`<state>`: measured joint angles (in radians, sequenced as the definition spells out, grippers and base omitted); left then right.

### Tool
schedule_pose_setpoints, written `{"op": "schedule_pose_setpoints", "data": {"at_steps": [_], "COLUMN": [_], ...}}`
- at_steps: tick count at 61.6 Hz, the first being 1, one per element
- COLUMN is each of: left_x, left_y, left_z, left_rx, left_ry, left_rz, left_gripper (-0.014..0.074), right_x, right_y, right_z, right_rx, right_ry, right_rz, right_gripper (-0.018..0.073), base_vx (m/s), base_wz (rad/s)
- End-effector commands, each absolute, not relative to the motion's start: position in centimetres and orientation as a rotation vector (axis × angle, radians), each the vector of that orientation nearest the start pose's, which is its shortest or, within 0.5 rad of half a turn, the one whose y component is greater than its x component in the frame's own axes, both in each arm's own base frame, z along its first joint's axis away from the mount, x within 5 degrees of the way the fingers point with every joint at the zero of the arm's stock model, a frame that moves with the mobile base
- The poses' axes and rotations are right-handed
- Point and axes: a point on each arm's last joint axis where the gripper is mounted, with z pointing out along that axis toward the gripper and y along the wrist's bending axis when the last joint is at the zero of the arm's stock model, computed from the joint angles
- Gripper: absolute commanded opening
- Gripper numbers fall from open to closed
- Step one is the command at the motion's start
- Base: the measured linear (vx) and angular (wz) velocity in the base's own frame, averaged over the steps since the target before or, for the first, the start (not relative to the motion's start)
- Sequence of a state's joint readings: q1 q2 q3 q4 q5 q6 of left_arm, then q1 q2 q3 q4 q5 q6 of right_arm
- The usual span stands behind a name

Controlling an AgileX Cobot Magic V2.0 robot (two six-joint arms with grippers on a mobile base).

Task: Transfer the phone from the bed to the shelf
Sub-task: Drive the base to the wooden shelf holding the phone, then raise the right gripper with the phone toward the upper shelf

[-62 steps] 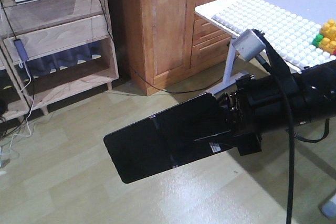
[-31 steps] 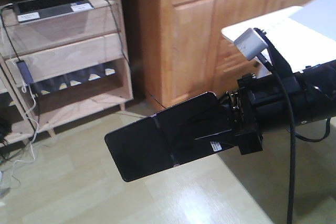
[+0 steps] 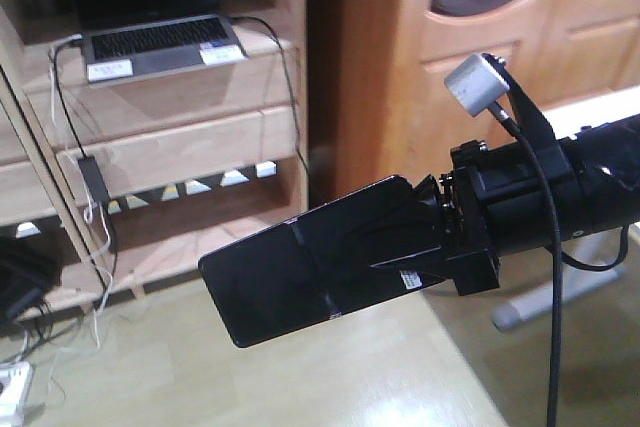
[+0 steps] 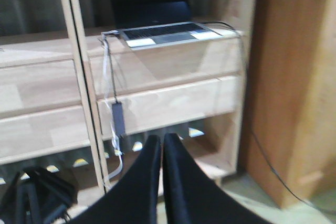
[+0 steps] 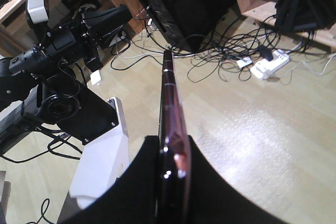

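Now, right claw (image 5: 168,144) tight on the phone (image 5: 167,87); left claw (image 4: 161,140) empty, fingers together.

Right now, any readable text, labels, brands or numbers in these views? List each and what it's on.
No text is legible in any view.
White label on the laptop, left side of the deck: print too blurred to read.
Second white label, right side of the deck: too blurred to read.
Small white sticker at the gripped end of the phone: too small to read.
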<state>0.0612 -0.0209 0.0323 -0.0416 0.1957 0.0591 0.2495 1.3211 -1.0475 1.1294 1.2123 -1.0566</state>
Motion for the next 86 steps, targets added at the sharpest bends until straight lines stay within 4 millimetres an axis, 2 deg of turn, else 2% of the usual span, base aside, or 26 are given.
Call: {"op": "schedule_pose_setpoints", "data": {"at_steps": [1, 86], "left_x": [5.59, 5.59], "left_y": [0.29, 0.29], "left_z": [18.99, 18.99], "left_rx": [-0.039, -0.039], "left_ry": [1.622, 1.622], "left_rz": [0.049, 0.049], "left_gripper": [0.0001, 0.0001], "right_x": [20.49, 20.49], "right_y": [13.68, 13.68], "right_z": [36.1, 36.1], "right_rx": [-1.09, -1.09], "right_ry": [1.932, 1.932], "right_rz": [1.311, 1.311], "right_gripper": [-0.0002, -0.0002], "base_vx": [0.43, 0.36], "base_wz": [0.2, 0.21]}}
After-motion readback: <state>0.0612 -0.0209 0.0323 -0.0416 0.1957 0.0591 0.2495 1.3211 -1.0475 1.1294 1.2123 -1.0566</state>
